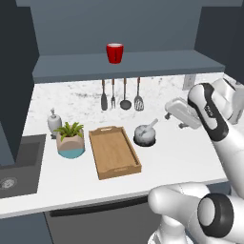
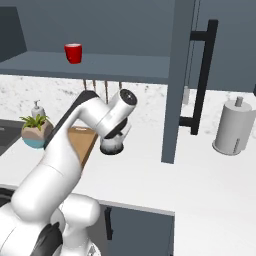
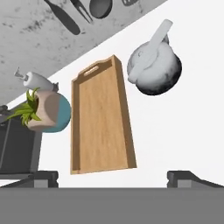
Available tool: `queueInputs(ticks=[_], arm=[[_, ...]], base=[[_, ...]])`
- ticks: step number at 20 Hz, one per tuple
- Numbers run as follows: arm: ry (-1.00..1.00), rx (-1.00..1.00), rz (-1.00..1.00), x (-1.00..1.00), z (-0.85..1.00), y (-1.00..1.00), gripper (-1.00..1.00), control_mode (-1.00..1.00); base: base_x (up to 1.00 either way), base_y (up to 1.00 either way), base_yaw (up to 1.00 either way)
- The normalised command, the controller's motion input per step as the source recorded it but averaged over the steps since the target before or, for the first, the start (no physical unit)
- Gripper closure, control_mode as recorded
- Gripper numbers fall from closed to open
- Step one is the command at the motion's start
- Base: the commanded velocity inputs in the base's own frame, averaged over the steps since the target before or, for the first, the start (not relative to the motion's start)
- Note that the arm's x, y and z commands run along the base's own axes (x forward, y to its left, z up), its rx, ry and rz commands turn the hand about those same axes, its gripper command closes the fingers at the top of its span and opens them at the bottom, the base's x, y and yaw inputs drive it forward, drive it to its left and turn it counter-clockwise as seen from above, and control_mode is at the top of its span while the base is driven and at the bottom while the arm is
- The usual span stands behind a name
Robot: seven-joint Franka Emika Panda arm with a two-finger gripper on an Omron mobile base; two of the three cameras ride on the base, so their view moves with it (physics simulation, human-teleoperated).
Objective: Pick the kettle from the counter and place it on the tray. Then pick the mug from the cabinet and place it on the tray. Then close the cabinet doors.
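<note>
Your claw (image 3: 112, 178) hangs wide open and empty above the desk (image 1: 181, 157), where the kettle (image 1: 145, 135) sits just right of the tray (image 1: 114, 152). Expect a stiff, smooth, probably slippery round body, so grip the slanted handle sticking up. The potted plant (image 1: 70, 139) beyond the tray, the utensils (image 1: 121, 95) and the mug (image 1: 115, 53) on the shelf above obstruct nothing.

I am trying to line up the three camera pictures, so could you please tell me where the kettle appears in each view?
Left base view: the kettle stands on the counter, centre-right, just right of the tray.
Right base view: left of centre, mostly hidden behind the arm's wrist, its dark base showing.
Hand view: upper right, apart from the tray.
Shared landmark: the wooden tray beside it.
</note>
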Motion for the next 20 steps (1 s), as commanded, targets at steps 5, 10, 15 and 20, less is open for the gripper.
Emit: queueInputs(ticks=[5,10,15,20], arm=[[-0.01,0.11,-0.05,0.61,-0.28,0.0,-1.0,-1.0],[0.0,0.01,-0.02,0.55,-0.27,0.04,-1.0,-1.0],[0.02,0.01,0.0,0.39,-0.33,0.0,-1.0,-1.0],[0.01,0.04,0.0,0.39,-0.19,0.0,-1.0,-1.0]], base=[[0.0,0.0,0.0],[0.0,0.0,0.0],[0.0,0.0,0.0],[0.0,0.0,0.0]])
